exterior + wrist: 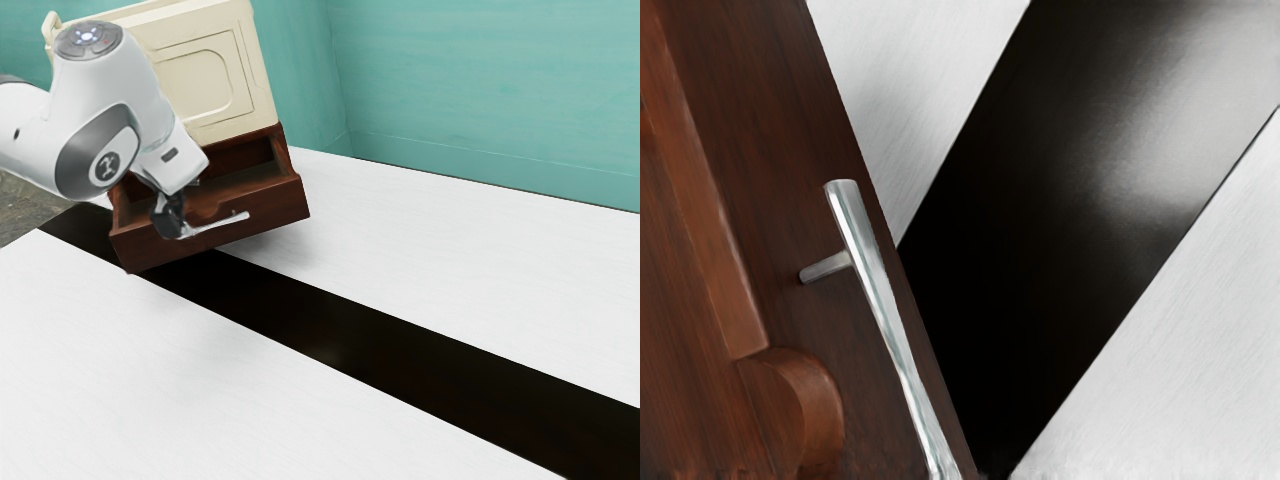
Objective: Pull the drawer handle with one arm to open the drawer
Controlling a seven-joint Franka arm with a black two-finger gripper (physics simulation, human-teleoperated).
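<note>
Black metal gripper (172,223) at slim silver bar handle (227,220), bar running toward exterior view's right; can't tell if gripped.

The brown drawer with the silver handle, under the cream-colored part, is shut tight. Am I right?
Not quite: the brown drawer with the silver handle, under the cream-colored part, is open, not shut. The exterior view shows it sticking out, with its hollow inside in sight.
</note>
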